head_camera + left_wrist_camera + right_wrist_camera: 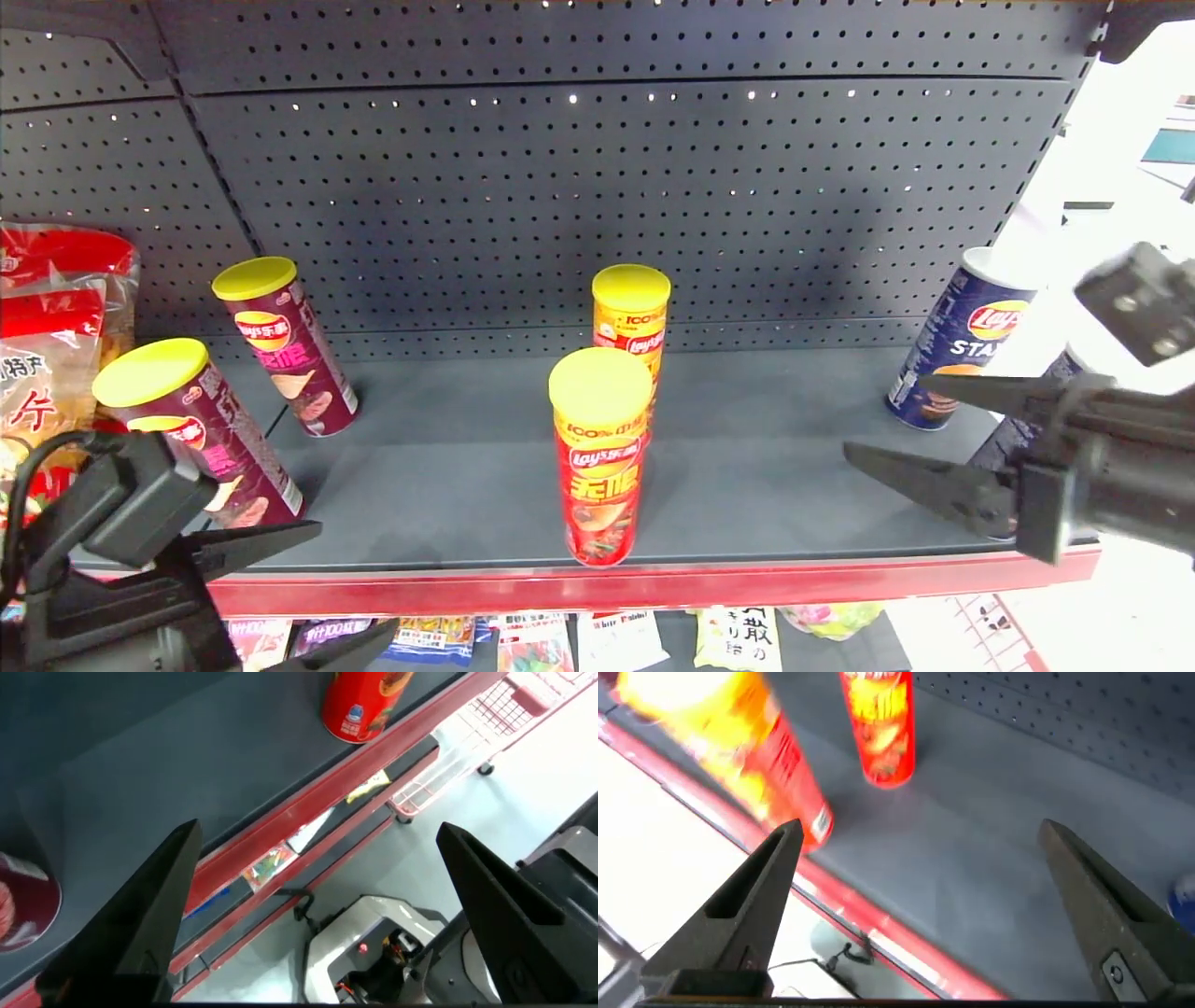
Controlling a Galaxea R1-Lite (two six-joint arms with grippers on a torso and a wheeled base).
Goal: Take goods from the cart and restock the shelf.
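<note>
**Both grippers empty and wide open at a part-stocked shelf**

Head view: A front red crisp can [597, 467] stands upright at the front lip of the dark shelf [747, 485]. It has a yellow lid, and its label carries a round logo above large yellow characters. Directly behind it stands a rear red crisp can [632, 317] with the same lid. Two maroon crisp cans [285, 345] with yellow lids stand well to its left, and snack bags [51, 317] lie beyond them. A blue crisp can [952, 345] stands well to its right. The left gripper [317, 593] hangs low and left of the front can, before the shelf lip, with its fingers spread wide and nothing between them. The right gripper [887, 415] sits to the right of that can, over the shelf. It is equally splayed and empty.

Left wrist view: The left gripper [318, 849] has its fingers far apart and holds nothing. The base of the front red crisp can [360, 705] rests on the shelf [187, 756]. The wire cart [505, 709] stands on the floor beyond it.

Right wrist view: The right gripper [920, 831] gapes empty over the shelf [990, 887]. The front red crisp can [757, 756] is near one finger and the rear red crisp can [882, 728] is behind it.
</note>
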